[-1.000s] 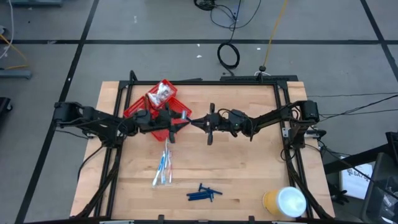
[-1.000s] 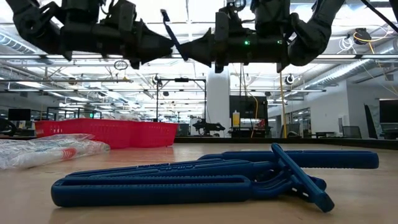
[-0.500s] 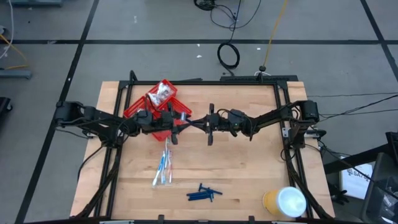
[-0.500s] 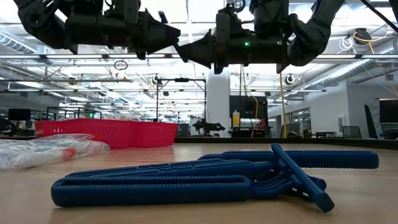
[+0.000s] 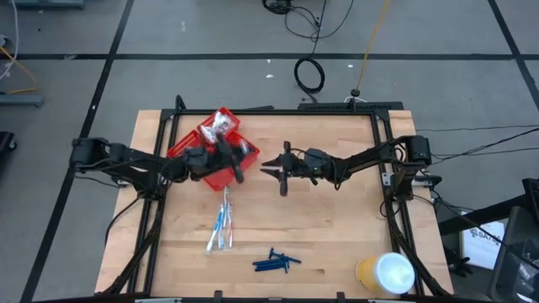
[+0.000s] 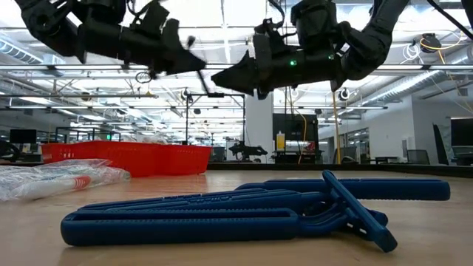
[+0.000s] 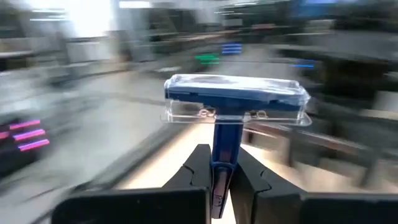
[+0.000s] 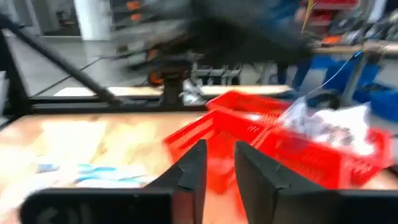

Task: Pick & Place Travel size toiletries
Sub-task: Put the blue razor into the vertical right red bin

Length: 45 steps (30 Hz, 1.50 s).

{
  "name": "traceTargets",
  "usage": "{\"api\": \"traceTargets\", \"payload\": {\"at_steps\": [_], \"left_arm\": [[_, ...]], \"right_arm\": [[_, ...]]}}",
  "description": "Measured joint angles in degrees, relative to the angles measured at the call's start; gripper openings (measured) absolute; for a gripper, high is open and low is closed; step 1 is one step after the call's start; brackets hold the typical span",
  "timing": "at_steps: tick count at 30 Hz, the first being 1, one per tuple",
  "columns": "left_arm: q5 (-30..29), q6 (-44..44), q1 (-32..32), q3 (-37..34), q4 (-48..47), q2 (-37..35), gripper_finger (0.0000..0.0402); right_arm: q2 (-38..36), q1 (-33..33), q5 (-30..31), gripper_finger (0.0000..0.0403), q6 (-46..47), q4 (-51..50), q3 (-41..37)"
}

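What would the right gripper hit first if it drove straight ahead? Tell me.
Probably the left gripper or the razor it holds: the right gripper points almost level towards them, above the red tray, with nothing visible between. The left arm hovers near that line; depth is unclear.

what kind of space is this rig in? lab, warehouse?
Looks like a large open robotics lab or industrial workspace. The wooden table stands on a grey floor with black tape lines and loose cables; the low view shows exposed ceiling piping and workstation monitors behind.
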Motion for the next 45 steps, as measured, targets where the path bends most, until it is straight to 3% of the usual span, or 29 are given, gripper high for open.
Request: {"api": "traceTargets", "payload": {"at_steps": [3,6,11,15,20,27,31,40,45], "left_arm": [[-8.6,-2.3,0.2,0.2,-7.5,-3.2,0.0012],[-13.2,-7.7,2.1,-0.2,-17.6,-5.3,0.0017],[-12.5,-21.7,6.1,0.0,-27.5,-5.6,0.0012],[-10.8,-28.6,9.1,0.0,-29.6,-3.2,0.0029],[-5.1,-30.4,11.6,0.0,-27.9,-0.1,0.0044],[-3.7,-30.4,12.5,0.0,-27.9,1.6,0.0054],[-2.5,-30.4,12.5,0.0,-27.9,1.6,0.0091],[-2.5,-30.3,12.5,0.0,-27.9,1.6,0.0226],[-2.5,-30.1,12.5,0.0,-27.4,1.6,0.0270]], "right_arm": [[0.0,-0.5,-0.2,0.0104,1.7,-1.1,0.0],[0.0,-1.2,0.3,0.0128,2.5,-1.7,0.0],[0.0,-1.7,0.1,0.0150,2.7,-1.5,0.0],[0.0,-1.7,0.2,0.0154,2.7,-1.0,0.0],[-0.1,-1.7,0.2,0.0150,2.7,-1.1,0.0],[-0.1,-1.7,0.2,0.0149,2.7,-1.4,0.0],[-0.1,-1.7,0.2,0.0151,2.7,-1.6,0.0],[-0.1,-1.7,0.2,0.0149,2.7,-1.9,0.0],[-0.1,-1.7,0.2,0.0152,2.7,-1.9,0.0]]}}
